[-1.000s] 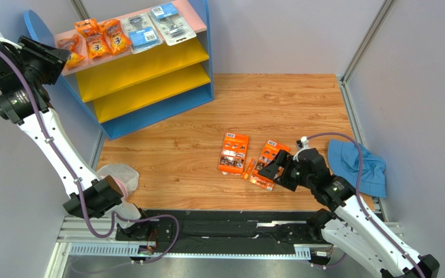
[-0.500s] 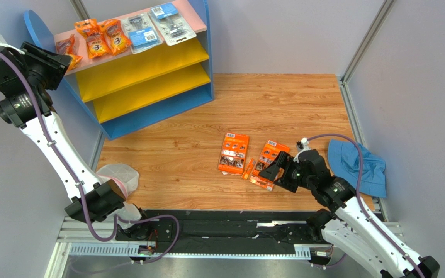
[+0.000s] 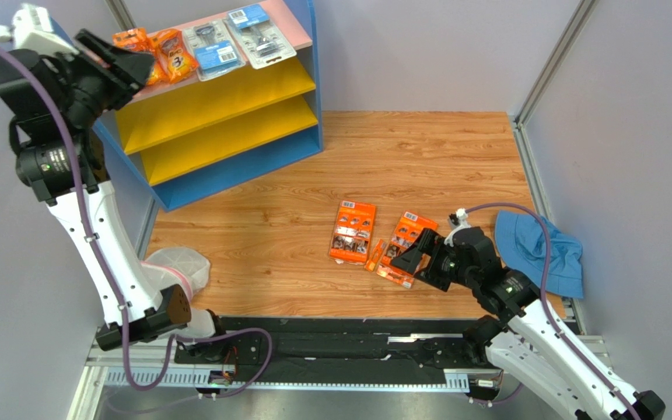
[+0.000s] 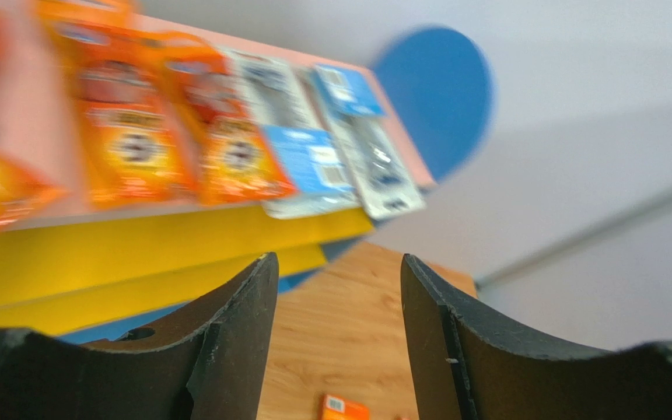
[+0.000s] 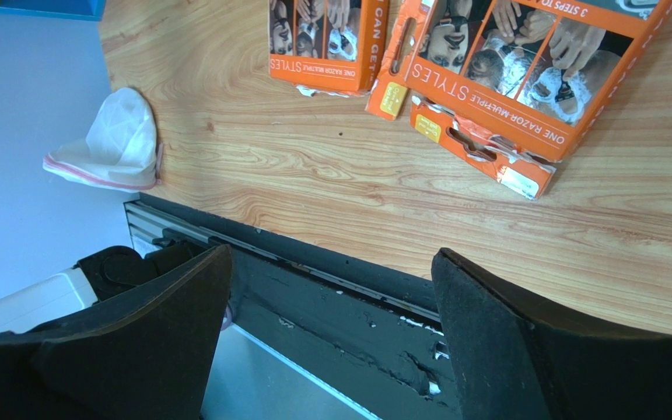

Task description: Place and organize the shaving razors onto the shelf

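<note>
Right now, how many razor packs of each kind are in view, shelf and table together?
Small orange bags: 3
Clear blister packs: 2
Wide orange cards: 2
Partly hidden orange packs beneath one of those: at least 1
Total: at least 8

Orange card [image 5: 523,74]: "ONE RAZOR MULTIPLE STYLES", "3 STEPS TO"

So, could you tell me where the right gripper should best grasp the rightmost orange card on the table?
Probably its near edge, from the robot's side: the orange card lies flat atop another pack, lifting that edge off the table, nearest the open right gripper.
</note>
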`<state>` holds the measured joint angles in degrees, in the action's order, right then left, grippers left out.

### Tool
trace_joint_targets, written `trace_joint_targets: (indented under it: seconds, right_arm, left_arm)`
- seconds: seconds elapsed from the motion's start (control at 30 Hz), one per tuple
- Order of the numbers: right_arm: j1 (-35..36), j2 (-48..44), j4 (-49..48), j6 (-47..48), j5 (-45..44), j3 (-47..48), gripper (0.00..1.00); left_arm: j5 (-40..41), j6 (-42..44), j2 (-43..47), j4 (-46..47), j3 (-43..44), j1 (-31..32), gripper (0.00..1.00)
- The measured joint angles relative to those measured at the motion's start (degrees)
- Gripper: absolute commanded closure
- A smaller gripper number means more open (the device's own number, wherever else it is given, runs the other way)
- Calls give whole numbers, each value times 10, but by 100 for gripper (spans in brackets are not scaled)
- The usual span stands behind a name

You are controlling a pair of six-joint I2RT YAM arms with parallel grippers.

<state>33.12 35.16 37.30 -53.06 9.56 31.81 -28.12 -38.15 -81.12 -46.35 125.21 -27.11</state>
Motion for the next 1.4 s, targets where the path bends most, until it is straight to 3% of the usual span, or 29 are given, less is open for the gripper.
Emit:
trace_joint_targets:
  seconds: [0.1, 0.17, 0.73, 1.2, 1.4]
  right_arm:
    - [0, -14, 0, 0, 0, 0, 5]
    - [0, -24, 0, 1, 2, 0, 3]
    - [0, -81, 5, 3, 2, -25, 2]
    - [0, -98, 14, 4, -1, -34, 7]
    - [0, -26, -31, 6, 3, -59, 10]
  left_arm:
    - [-7, 23, 8, 13, 0, 96, 30]
    - [-9, 36, 12, 22, -12, 147, 16]
    - [61, 146, 12, 40, -250, 496, 13]
    - [113, 153, -16, 21, -328, 555, 13]
    - [115, 141, -17, 50, -416, 573, 13]
